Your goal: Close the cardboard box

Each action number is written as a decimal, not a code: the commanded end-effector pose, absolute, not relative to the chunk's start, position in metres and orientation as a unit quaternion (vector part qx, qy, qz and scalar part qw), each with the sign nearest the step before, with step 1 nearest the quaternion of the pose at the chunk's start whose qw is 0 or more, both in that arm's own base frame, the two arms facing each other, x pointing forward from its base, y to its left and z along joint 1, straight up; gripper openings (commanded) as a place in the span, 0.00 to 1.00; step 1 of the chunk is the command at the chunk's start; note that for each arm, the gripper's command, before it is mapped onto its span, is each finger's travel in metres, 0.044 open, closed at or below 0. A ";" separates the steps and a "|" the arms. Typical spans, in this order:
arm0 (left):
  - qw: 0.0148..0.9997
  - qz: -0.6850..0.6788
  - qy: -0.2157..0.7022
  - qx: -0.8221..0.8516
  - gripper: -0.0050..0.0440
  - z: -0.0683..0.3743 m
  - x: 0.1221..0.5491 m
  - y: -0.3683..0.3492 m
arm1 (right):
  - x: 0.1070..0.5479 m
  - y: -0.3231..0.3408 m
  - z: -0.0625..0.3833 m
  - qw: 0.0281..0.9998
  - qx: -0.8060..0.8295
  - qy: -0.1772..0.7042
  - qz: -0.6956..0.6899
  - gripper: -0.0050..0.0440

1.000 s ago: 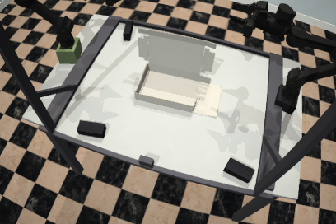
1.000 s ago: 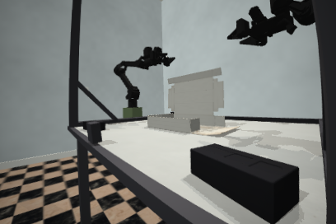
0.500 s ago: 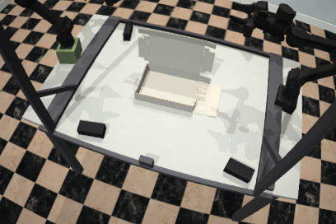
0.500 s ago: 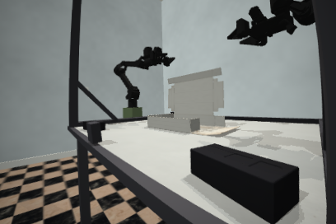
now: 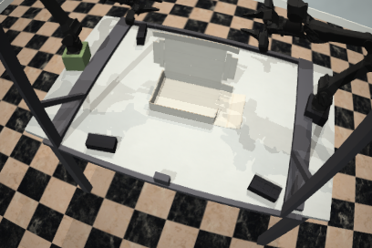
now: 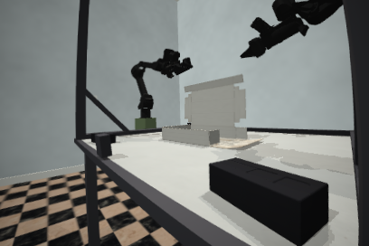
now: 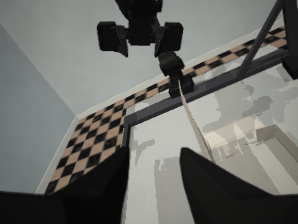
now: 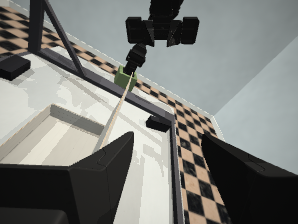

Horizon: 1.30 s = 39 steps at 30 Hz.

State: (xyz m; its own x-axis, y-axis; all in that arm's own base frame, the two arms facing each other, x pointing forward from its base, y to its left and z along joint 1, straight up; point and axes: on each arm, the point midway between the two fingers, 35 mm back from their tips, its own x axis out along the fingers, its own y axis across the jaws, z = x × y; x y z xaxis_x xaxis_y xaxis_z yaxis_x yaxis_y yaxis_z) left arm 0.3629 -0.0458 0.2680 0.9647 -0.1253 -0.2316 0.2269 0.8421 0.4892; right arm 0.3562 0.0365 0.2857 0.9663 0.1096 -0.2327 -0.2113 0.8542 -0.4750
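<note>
The cardboard box [image 5: 182, 111] [image 6: 187, 136] rests on the table. Its left short end [image 5: 157, 88] in the top camera stands closed. At the other short end, a pale flap [image 5: 233, 111] [image 6: 237, 143] lies flat outward. In the exterior view a corner flap [image 6: 214, 137] stands turned across the end of the near long wall; the far corner is unclear. The lid [image 5: 193, 62] [image 6: 212, 107] stands upright at the back, with side tabs. My left gripper [image 5: 154, 5] [image 6: 189, 65] [image 7: 154, 154] is partly open and empty, above and behind the box. My right gripper [image 5: 244, 22] [image 6: 244, 54] [image 8: 167, 137] is open and empty, high at the other side.
Black blocks stand near the table edges [image 5: 101, 143] [image 5: 264, 188] [image 5: 141, 34] [image 6: 267, 195]. A small dark block [image 5: 161, 178] sits at the front edge. Dark frame posts [image 5: 27, 83] [image 6: 82, 60] rise at the sides. A green block [image 5: 76, 56] [image 6: 145, 123] bears the left arm.
</note>
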 end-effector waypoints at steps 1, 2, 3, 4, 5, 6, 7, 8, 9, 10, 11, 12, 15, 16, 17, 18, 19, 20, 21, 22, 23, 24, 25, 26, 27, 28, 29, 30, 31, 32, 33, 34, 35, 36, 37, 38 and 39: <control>0.929 -0.111 0.109 0.334 0.27 0.275 0.375 -0.057 | 0.366 0.046 0.290 0.931 -0.324 0.126 0.106 0.62; 0.919 -0.120 0.113 0.358 0.23 0.272 0.377 -0.061 | 0.366 0.048 0.281 0.915 -0.355 0.146 0.122 0.62; 0.897 -0.141 0.124 0.401 0.23 0.264 0.383 -0.070 | 0.373 0.056 0.281 0.898 -0.390 0.147 0.138 0.62; 0.887 -0.150 0.127 0.417 0.23 0.261 0.385 -0.073 | 0.374 0.058 0.277 0.887 -0.409 0.154 0.149 0.62; 0.875 -0.161 0.131 0.438 0.23 0.256 0.388 -0.078 | 0.376 0.062 0.275 0.875 -0.429 0.158 0.160 0.62; 0.865 -0.170 0.134 0.453 0.23 0.253 0.390 -0.081 | 0.378 0.064 0.273 0.863 -0.448 0.162 0.170 0.62; 0.854 -0.179 0.137 0.469 0.23 0.250 0.392 -0.085 | 0.379 0.067 0.270 0.852 -0.463 0.167 0.180 0.62; 0.842 -0.188 0.140 0.486 0.23 0.246 0.394 -0.089 | 0.380 0.070 0.267 0.840 -0.479 0.172 0.191 0.62; 0.830 -0.198 0.142 0.502 0.23 0.243 0.396 -0.093 | 0.381 0.073 0.264 0.827 -0.495 0.176 0.202 0.62; 0.816 -0.209 0.144 0.519 0.23 0.239 0.398 -0.097 | 0.382 0.076 0.261 0.813 -0.511 0.180 0.213 0.62; 0.803 -0.219 0.146 0.535 0.23 0.235 0.400 -0.101 | 0.383 0.079 0.258 0.799 -0.526 0.183 0.225 0.62; 0.788 -0.230 0.147 0.552 0.23 0.231 0.401 -0.105 | 0.384 0.082 0.255 0.785 -0.542 0.186 0.237 0.62; 0.743 -0.261 0.149 0.598 0.23 0.219 0.406 -0.117 | 0.386 0.092 0.247 0.739 -0.586 0.192 0.273 0.62; 0.727 -0.272 0.148 0.613 0.23 0.215 0.407 -0.121 | 0.387 0.095 0.244 0.722 -0.600 0.193 0.285 0.62; 0.727 -0.272 0.148 0.613 0.23 0.215 0.407 -0.121 | 0.387 0.095 0.244 0.722 -0.600 0.193 0.285 0.62; 0.727 -0.272 0.148 0.613 0.23 0.215 0.407 -0.121 | 0.387 0.095 0.244 0.722 -0.600 0.193 0.285 0.62; 0.710 -0.283 0.148 0.627 0.23 0.211 0.408 -0.125 | 0.383 0.097 0.235 0.700 -0.611 0.206 0.307 0.62; 0.668 -0.309 0.145 0.661 0.23 0.200 0.411 -0.135 | 0.388 0.105 0.234 0.663 -0.645 0.193 0.329 0.62; 0.651 -0.319 0.143 0.674 0.23 0.196 0.411 -0.139 | 0.387 0.108 0.230 0.644 -0.655 0.194 0.343 0.62; 0.628 -0.333 0.140 0.690 0.23 0.191 0.412 -0.144 | 0.388 0.112 0.228 0.624 -0.670 0.190 0.355 0.62; 0.611 -0.342 0.138 0.701 0.23 0.187 0.413 -0.148 | 0.388 0.115 0.225 0.606 -0.680 0.188 0.367 0.62; 0.594 -0.352 0.135 0.711 0.23 0.183 0.413 -0.151 | 0.388 0.118 0.222 0.588 -0.689 0.186 0.379 0.62; 0.575 -0.362 0.132 0.722 0.23 0.178 0.414 -0.155 | 0.388 0.121 0.219 0.570 -0.699 0.184 0.391 0.62; 0.556 -0.372 0.128 0.732 0.23 0.174 0.414 -0.159 | 0.387 0.124 0.217 0.550 -0.708 0.181 0.404 0.62; 0.536 -0.382 0.124 0.743 0.23 0.169 0.414 -0.163 | 0.387 0.127 0.214 0.530 -0.717 0.177 0.417 0.62; 0.515 -0.392 0.119 0.753 0.23 0.165 0.415 -0.167 | 0.386 0.130 0.211 0.509 -0.725 0.173 0.429 0.62; 0.494 -0.403 0.114 0.762 0.23 0.160 0.415 -0.171 | 0.385 0.133 0.208 0.489 -0.733 0.168 0.442 0.62; 0.473 -0.413 0.109 0.771 0.23 0.156 0.415 -0.175 | 0.385 0.136 0.206 0.468 -0.740 0.163 0.454 0.62; 0.451 -0.423 0.104 0.779 0.23 0.151 0.414 -0.178 | 0.384 0.139 0.203 0.447 -0.747 0.158 0.467 0.62; 0.430 -0.432 0.098 0.787 0.23 0.146 0.414 -0.182 | 0.383 0.142 0.200 0.425 -0.753 0.152 0.479 0.62; 0.408 -0.442 0.091 0.794 0.23 0.141 0.414 -0.186 | 0.382 0.144 0.198 0.404 -0.758 0.146 0.491 0.62; 0.408 -0.442 0.091 0.794 0.23 0.141 0.414 -0.186 | 0.382 0.144 0.198 0.404 -0.758 0.146 0.491 0.62; 0.408 -0.442 0.091 0.794 0.23 0.141 0.414 -0.186 | 0.382 0.144 0.198 0.404 -0.758 0.146 0.491 0.62; 0.386 -0.452 0.085 0.800 0.23 0.137 0.413 -0.190 | 0.375 0.145 0.191 0.375 -0.758 0.148 0.513 0.62; 0.332 -0.474 0.067 0.813 0.23 0.125 0.412 -0.199 | 0.378 0.154 0.189 0.331 -0.772 0.121 0.529 0.62; 0.311 -0.482 0.060 0.817 0.23 0.121 0.411 -0.202 | 0.375 0.156 0.186 0.311 -0.773 0.116 0.541 0.62; 0.284 -0.492 0.051 0.821 0.23 0.115 0.410 -0.207 | 0.375 0.160 0.183 0.289 -0.776 0.105 0.550 0.62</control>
